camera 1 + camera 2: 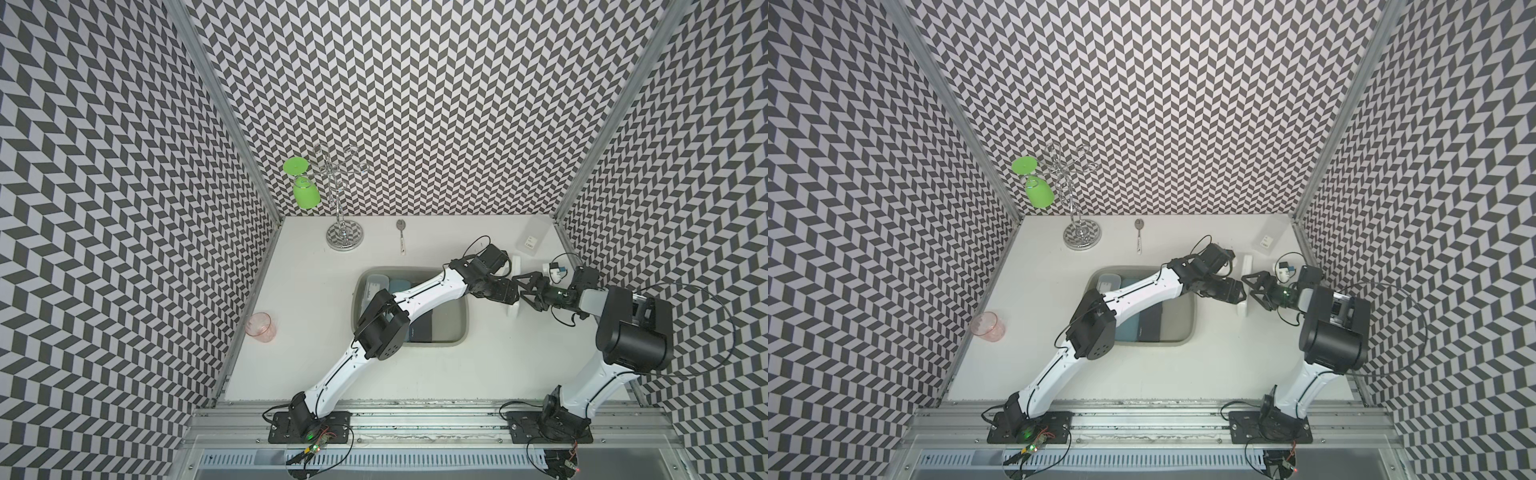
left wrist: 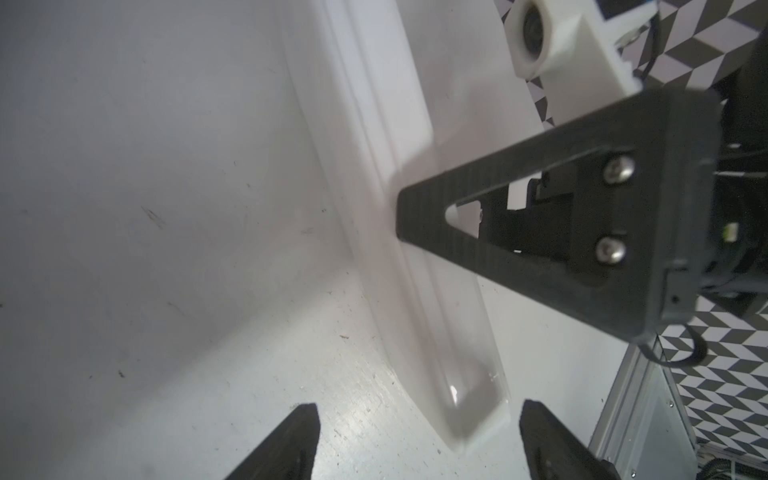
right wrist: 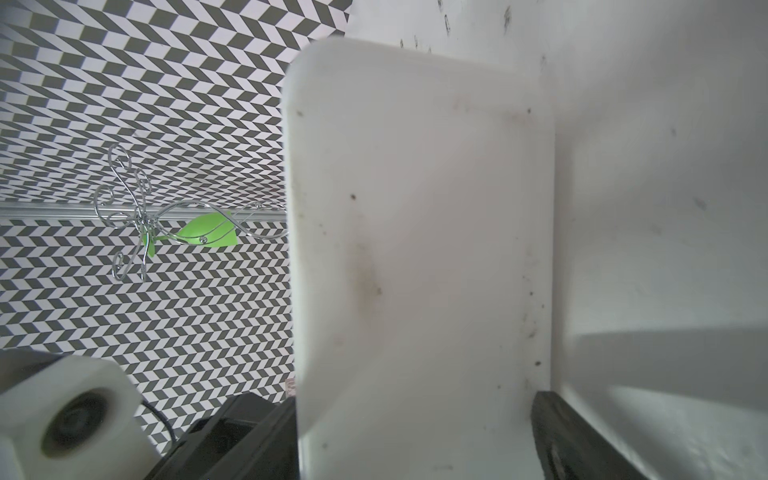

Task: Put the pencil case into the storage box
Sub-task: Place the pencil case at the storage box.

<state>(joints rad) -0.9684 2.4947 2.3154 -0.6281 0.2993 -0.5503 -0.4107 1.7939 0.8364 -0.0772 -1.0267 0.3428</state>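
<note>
Chevron walls (image 1: 415,104) enclose the white table (image 1: 316,365). Near its right edge the pencil case (image 1: 514,309) stands on edge, outside the storage box (image 1: 432,341), apparently clamped in the right jaws. The left jaws straddle one end, open. Pickup step; next, carry it over the box rim.

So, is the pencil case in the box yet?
Not yet. Some cases already lie in the storage box. The white pencil case stands on edge beside it, seemingly clamped by the right end effector; the left end effector is open by its end. Still to do: lifting it in.
</note>
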